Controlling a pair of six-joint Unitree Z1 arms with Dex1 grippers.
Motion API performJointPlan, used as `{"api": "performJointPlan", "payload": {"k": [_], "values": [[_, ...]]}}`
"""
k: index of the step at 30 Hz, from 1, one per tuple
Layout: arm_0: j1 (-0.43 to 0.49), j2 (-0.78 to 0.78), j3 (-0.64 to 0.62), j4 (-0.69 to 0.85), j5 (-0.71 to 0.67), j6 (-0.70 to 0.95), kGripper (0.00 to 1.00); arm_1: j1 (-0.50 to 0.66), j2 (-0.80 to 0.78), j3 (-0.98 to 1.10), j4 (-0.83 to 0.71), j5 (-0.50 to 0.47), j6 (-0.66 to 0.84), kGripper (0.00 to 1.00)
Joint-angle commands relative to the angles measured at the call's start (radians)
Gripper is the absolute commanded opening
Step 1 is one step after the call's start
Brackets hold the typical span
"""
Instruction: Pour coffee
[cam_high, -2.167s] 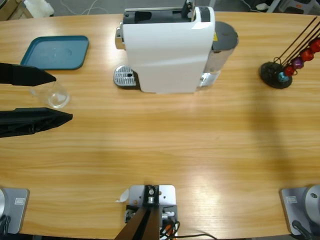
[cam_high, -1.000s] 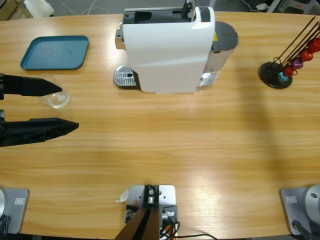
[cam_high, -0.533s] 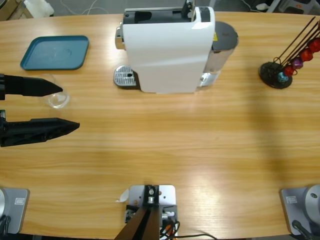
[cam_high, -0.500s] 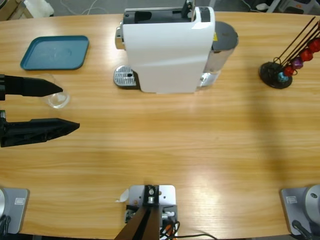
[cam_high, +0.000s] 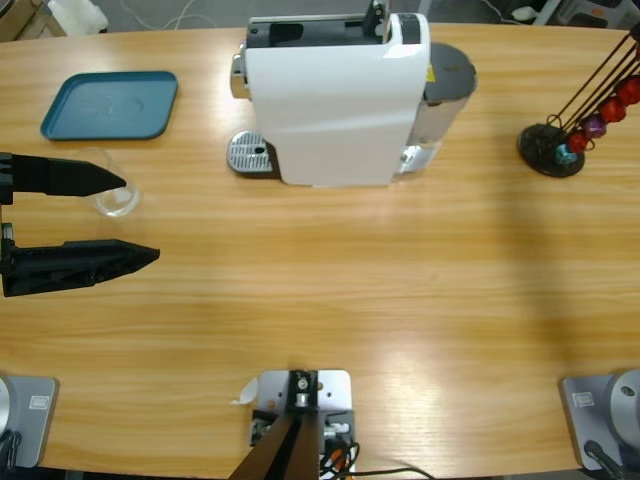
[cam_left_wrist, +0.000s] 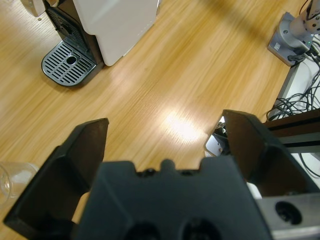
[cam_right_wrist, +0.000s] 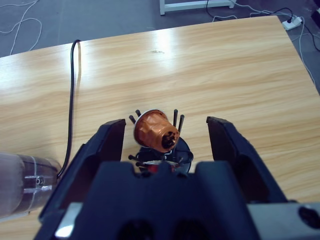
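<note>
A white coffee machine (cam_high: 335, 100) stands at the back middle of the table, its grey drip tray (cam_high: 250, 155) to its left. Near the left edge stands an empty clear glass (cam_high: 112, 198). My left gripper (cam_high: 140, 218) is open there, its upper jaw overlapping the glass. In the left wrist view the glass (cam_left_wrist: 10, 175) shows past the left jaw, not between the two, with the drip tray (cam_left_wrist: 70, 62) ahead of my left gripper (cam_left_wrist: 165, 121). My right gripper (cam_right_wrist: 166, 124) is open above a black capsule holder (cam_right_wrist: 165, 150), facing an orange capsule (cam_right_wrist: 155, 131).
A teal tray (cam_high: 110, 105) lies at the back left. The capsule holder (cam_high: 555, 145) with red, purple and blue capsules stands at the far right. A black cable (cam_right_wrist: 72, 100) runs across the table in the right wrist view.
My left gripper has come down slightly. In the last half second it has barely moved.
</note>
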Motion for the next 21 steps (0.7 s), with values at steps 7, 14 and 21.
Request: {"api": "performJointPlan", "payload": {"k": [7, 14, 21], "values": [[-0.006, -0.012, 0.039, -0.008, -0.008, -0.011, 1.0, -0.019, 0.06, -0.002, -0.007, -0.011, 0.001, 0.642], [-0.006, -0.011, 0.042, -0.009, -0.008, -0.011, 1.0, -0.019, 0.061, -0.005, -0.002, -0.035, -0.008, 0.637], [-0.006, -0.011, 0.045, -0.009, -0.008, -0.011, 1.0, -0.019, 0.044, -0.015, 0.005, -0.045, -0.051, 0.514]]}}
